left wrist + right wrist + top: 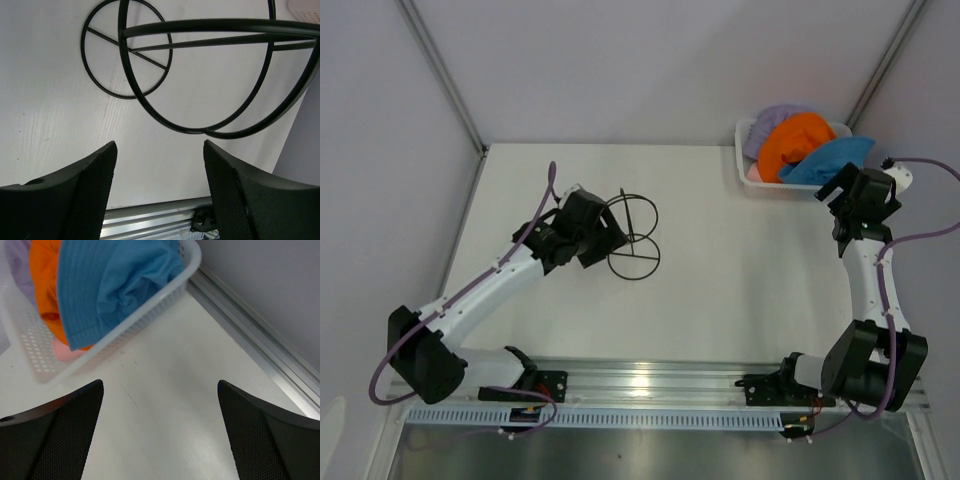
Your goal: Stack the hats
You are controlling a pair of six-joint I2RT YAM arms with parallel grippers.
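Observation:
The hats lie bunched in a white mesh basket [748, 172] at the table's far right: a blue hat [832, 157] in front, an orange hat [792, 140], a lavender hat [770, 124] behind, and a sliver of a pink hat [754, 173]. In the right wrist view the blue hat [107, 282], orange hat [42, 282] and pink hat [64, 351] show. My right gripper [838, 190] is open and empty just in front of the basket [145, 312]. My left gripper [605, 238] is open and empty beside the black wire stand [635, 235].
The black wire stand [200, 75] stands mid-table left of centre, right in front of my left fingers [87, 185]. The grey enclosure wall and its metal rail [260, 335] run close on the right of the basket. An aluminium rail [650, 385] lines the near edge.

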